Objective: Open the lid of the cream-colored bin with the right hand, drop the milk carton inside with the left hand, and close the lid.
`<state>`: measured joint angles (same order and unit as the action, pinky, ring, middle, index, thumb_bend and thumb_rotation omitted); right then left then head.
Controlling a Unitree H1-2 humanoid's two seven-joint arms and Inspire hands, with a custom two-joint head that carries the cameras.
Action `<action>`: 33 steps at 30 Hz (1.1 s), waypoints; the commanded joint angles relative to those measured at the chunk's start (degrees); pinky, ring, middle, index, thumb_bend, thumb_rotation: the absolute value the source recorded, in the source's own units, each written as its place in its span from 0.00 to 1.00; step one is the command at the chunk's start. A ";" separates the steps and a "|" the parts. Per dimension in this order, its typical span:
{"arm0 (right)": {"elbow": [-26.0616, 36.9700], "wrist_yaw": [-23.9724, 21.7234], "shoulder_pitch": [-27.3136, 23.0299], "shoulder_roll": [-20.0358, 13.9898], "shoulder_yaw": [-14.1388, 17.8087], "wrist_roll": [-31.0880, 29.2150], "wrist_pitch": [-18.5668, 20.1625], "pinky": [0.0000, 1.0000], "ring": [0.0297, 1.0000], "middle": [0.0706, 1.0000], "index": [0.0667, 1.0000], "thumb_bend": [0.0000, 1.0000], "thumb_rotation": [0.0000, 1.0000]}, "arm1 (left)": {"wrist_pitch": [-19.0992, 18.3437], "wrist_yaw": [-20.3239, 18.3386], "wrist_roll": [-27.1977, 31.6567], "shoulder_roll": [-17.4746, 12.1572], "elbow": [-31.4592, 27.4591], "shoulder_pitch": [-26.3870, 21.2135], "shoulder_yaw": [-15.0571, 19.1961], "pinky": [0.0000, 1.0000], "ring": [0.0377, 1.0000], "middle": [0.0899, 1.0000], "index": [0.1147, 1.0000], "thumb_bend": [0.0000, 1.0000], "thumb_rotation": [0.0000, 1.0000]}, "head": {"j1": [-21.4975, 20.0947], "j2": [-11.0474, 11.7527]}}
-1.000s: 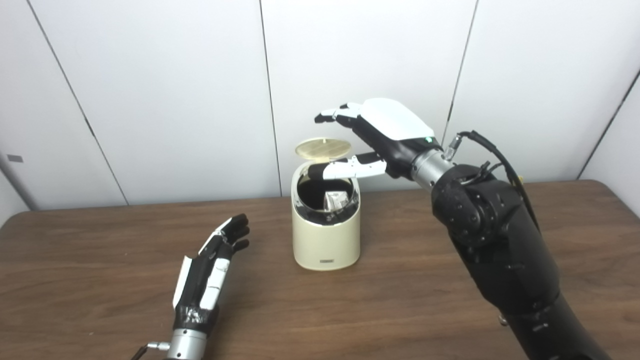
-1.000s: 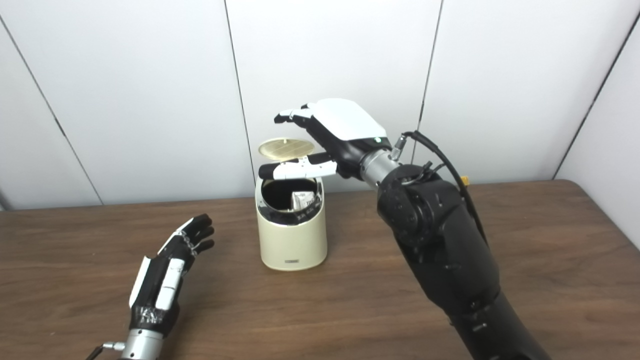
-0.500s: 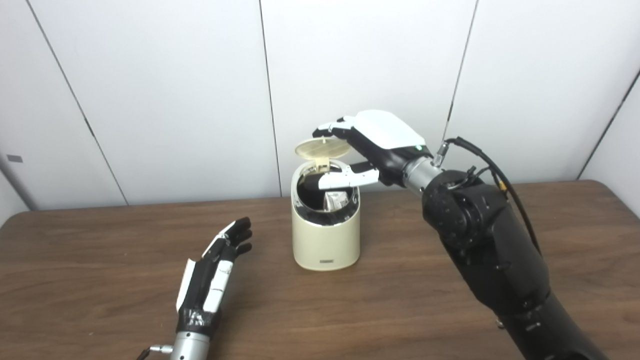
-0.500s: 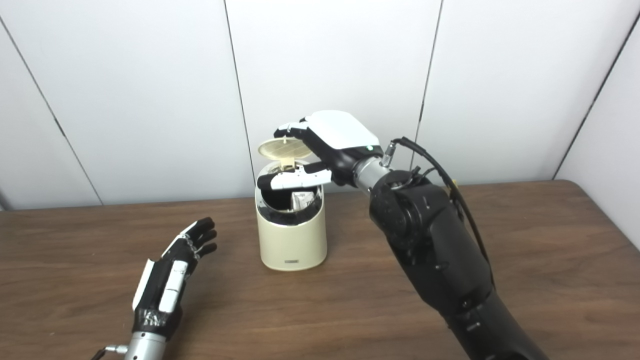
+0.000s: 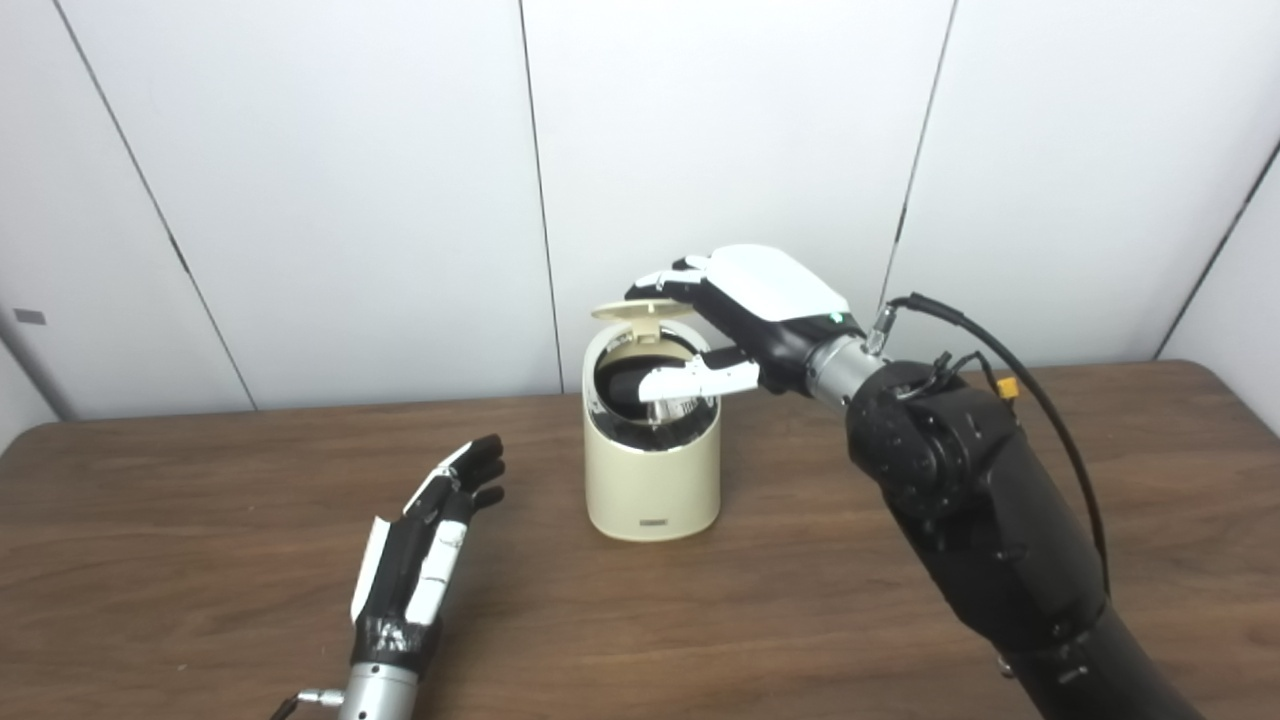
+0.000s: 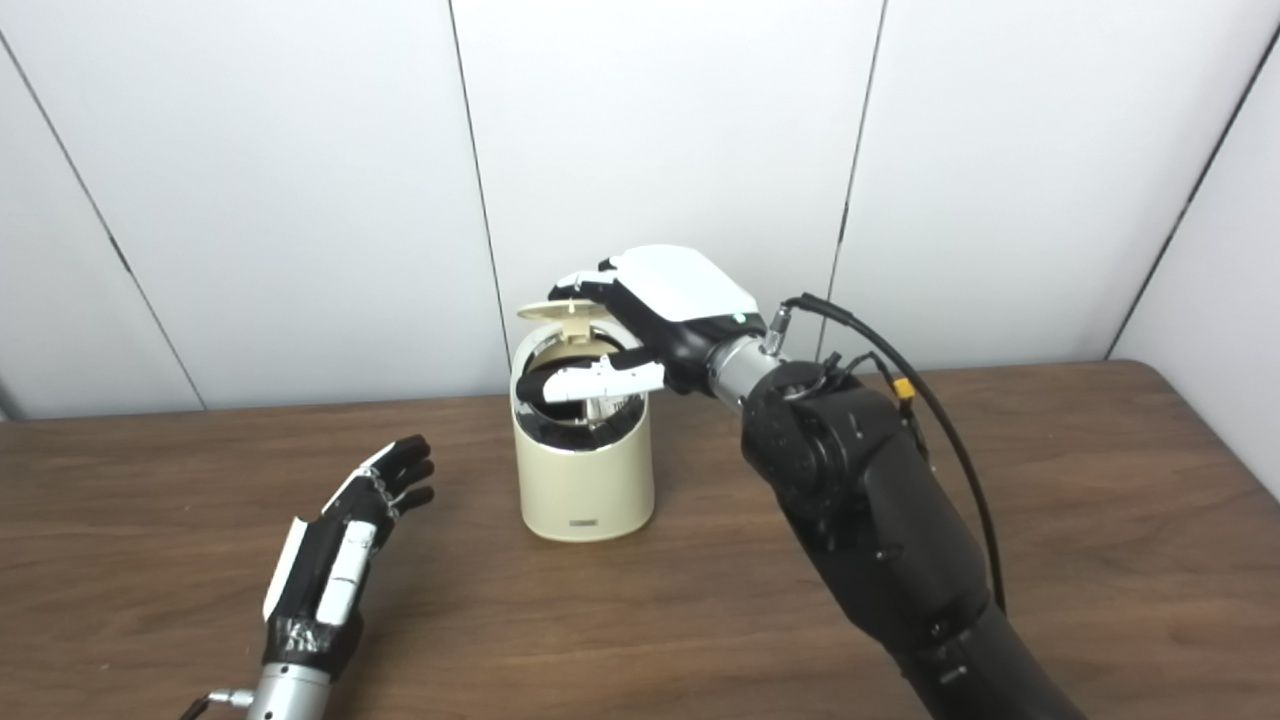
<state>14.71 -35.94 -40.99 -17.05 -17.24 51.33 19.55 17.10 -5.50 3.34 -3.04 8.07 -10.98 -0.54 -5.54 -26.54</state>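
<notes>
Lid (image 5: 640, 309) tilted up at back of bin (image 5: 652, 480)

Both views are bright and evenly lit by soft, diffuse light from above. The white wall panels (image 5: 350, 180) look nearly washed out, with no hard glare. The wooden table (image 5: 800, 600) carries a dull sheen, and only faint, soft-edged shadows lie on it beside the bin (image 5: 652, 470) and the left hand (image 5: 420, 560). The bin's inside is dark. Focus is fair overall, though fine detail is soft and slightly grainy. The panel seams stay straight toward the edges.
</notes>
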 commanded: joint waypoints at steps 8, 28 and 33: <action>3.21 1.82 0.98 -0.79 1.74 -1.07 -0.40 0.92 0.93 0.81 0.79 0.78 0.96 | 0.12 0.62 -0.43 0.02 -2.33 -1.19 0.31 0.85 0.88 0.86 0.86 0.70 0.85 | 0.23 -0.44; 2.00 8.13 9.46 -2.48 -0.43 2.61 -6.39 0.89 0.86 0.78 0.77 0.74 0.87 | -2.29 1.92 -2.33 1.70 -7.18 -0.68 -0.22 0.82 0.86 0.86 0.85 0.67 0.82 | 2.16 -3.03; 0.32 9.63 10.74 -2.91 -1.10 3.96 -8.24 0.97 0.88 0.80 0.77 0.73 0.85 | -2.27 2.51 -3.34 2.28 -7.72 -0.82 -0.64 0.80 0.86 0.86 0.85 0.66 0.83 | 2.63 -3.33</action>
<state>15.45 -26.93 -29.69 -18.95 -18.28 54.36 12.30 13.36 -3.38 0.54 -0.94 2.45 -10.16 -1.06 -2.90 -29.79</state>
